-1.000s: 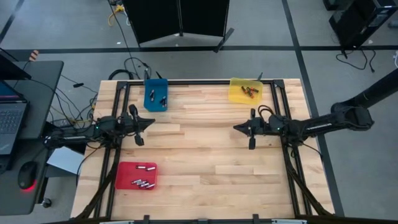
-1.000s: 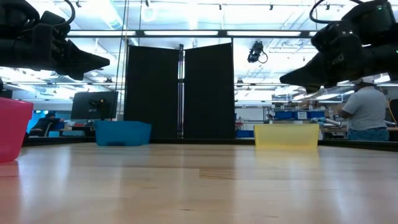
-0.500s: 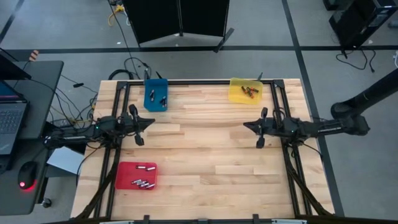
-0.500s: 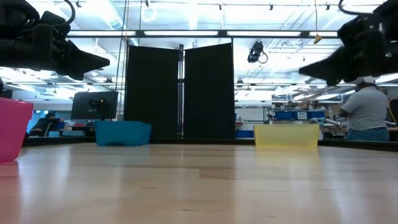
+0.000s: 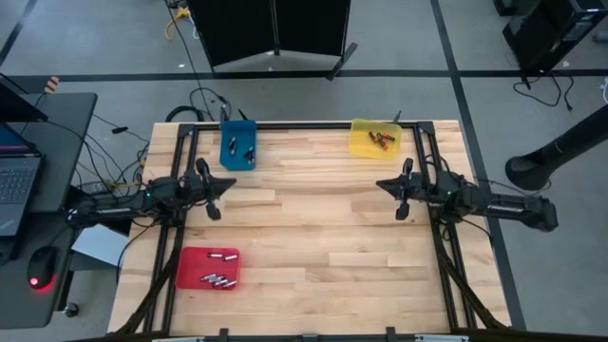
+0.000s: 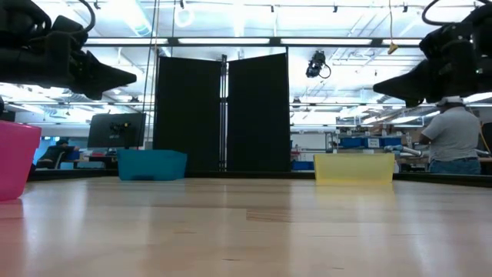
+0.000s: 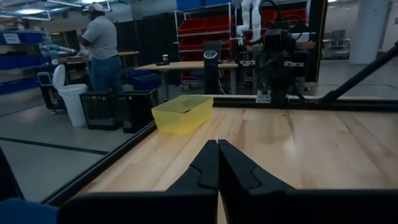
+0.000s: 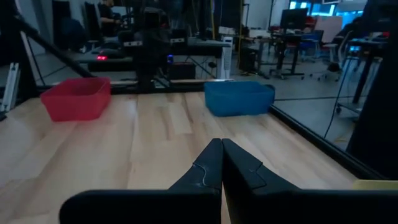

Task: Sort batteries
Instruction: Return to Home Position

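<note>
Retracting high over the counter [image 5: 313, 228] is advised. Left fingers [image 7: 202, 165] and right fingers [image 8: 208, 165] are pressed together, empty. Batteries [image 5: 217, 279] are contained in blue bin [image 5: 239, 161], yellow bin [image 5: 359, 144] and red bin [image 5: 190, 261].

The left gripper [image 7: 217, 143] and right gripper [image 8: 222, 141] are black, tapering to wedge-shaped tips.

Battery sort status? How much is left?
Looks done: batteries lie in the blue tray, yellow tray and red tray; none shows loose on the table. In hand nothing: left gripper and right gripper are shut, empty. Remaining: probably only homing.
</note>
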Tool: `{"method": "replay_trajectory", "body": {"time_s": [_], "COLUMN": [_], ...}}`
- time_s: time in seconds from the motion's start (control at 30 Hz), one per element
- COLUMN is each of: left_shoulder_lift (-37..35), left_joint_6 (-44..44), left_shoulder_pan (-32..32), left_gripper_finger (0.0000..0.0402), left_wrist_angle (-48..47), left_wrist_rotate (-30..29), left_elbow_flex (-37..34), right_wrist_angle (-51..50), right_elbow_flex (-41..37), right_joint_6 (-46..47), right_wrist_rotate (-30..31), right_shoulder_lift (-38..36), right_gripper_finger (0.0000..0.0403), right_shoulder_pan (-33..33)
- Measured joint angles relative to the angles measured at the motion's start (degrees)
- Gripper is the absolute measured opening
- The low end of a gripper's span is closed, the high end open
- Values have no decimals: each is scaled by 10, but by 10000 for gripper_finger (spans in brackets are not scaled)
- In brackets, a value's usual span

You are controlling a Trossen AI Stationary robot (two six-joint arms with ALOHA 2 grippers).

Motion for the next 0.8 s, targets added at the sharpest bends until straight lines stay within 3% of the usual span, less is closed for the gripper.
{"method": "replay_trajectory", "body": {"time_s": [0.33, 0.47, 0.8], "left_shoulder_lift": [0, 0, 0], "left_joint_6": [-6, -5, -7], "left_shoulder_pan": [26, 30, 30], "left_gripper_finger": [6, 6, 6], "left_wrist_angle": [0, 0, 1], "left_wrist_rotate": [-4, -5, -5], "left_elbow_flex": [0, 0, 0], "right_wrist_angle": [-58, -112, -121], "right_elbow_flex": [11, 33, 36], "right_joint_6": [54, 46, 47], "right_wrist_rotate": [-74, -37, 64], "right_shoulder_lift": [-15, -15, -15], "right_gripper_finger": [16, 16, 16], "right_shoulder_pan": [-71, -86, -92]}}
